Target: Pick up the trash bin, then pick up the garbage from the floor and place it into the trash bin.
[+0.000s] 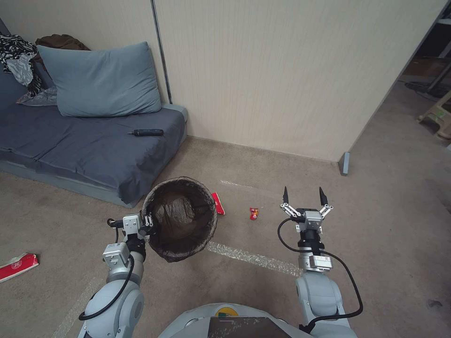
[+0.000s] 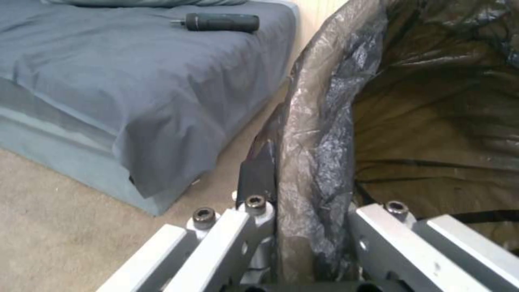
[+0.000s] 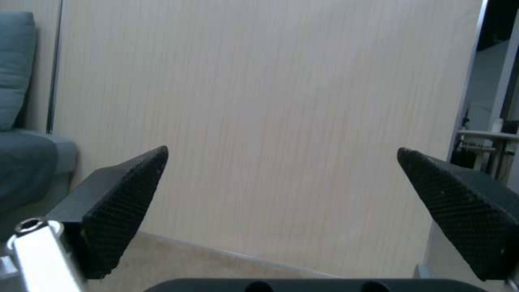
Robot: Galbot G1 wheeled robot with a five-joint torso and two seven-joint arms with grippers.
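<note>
A grey-blue sofa (image 1: 89, 150) stands far left against the pale panelled wall (image 1: 282, 70). A blue pillow (image 1: 101, 80) leans at its back, with patterned clothes (image 1: 19, 61) heaped further left. A dark screwdriver (image 1: 148, 133) lies on the seat, near the pillow. Beige carpet (image 1: 390, 211) covers the floor, crossed by clear tape (image 1: 253, 258).

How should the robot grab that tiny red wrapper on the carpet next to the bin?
The small red wrapper lies low on the carpet, so probably from straight above, pinching across its narrow middle. The open right gripper is free and nearest, just to its right. The left gripper is shut on the trash bin rim.
</note>
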